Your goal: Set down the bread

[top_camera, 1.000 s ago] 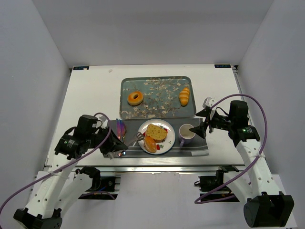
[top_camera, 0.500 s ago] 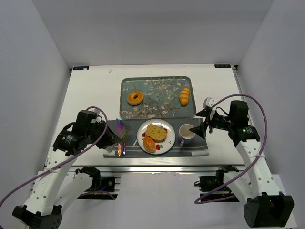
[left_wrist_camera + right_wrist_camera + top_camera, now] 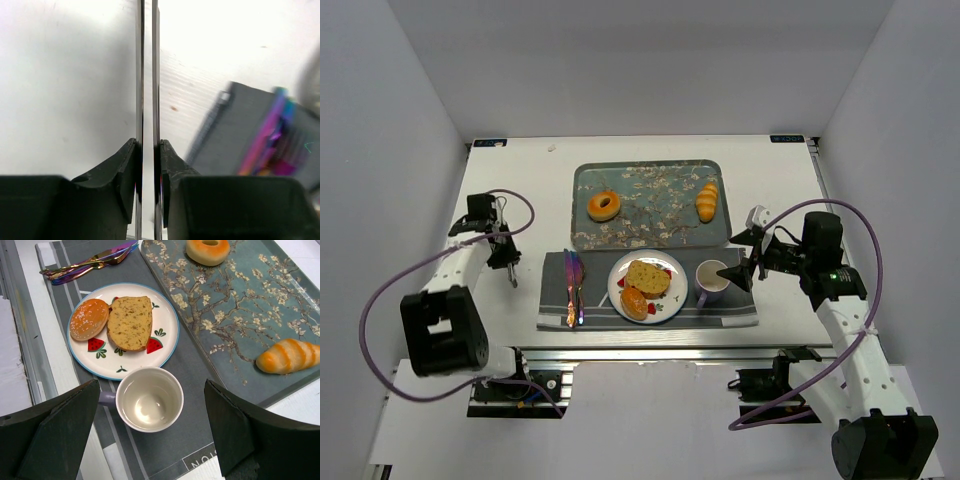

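A slice of bread [image 3: 648,276] and a round bun [image 3: 634,302] lie on the white plate [image 3: 675,296] on the grey placemat; both also show in the right wrist view, the slice [image 3: 130,322] and the bun [image 3: 88,319]. A doughnut [image 3: 604,205] and a croissant [image 3: 707,201] lie on the blue floral tray [image 3: 650,235]. My left gripper [image 3: 510,278] is over bare table left of the placemat, jaws shut on a thin metal utensil. My right gripper [image 3: 748,258] is open and empty, held above the mug [image 3: 149,399].
Iridescent cutlery [image 3: 572,288] lies on the left end of the placemat [image 3: 720,312]. The mug [image 3: 711,281] stands right of the plate. The tray sits behind the placemat. White walls close in the table on three sides.
My left arm has drawn back to the left, away from the placemat, leaving the cutlery lying there. The right arm, bread and plate have not moved.
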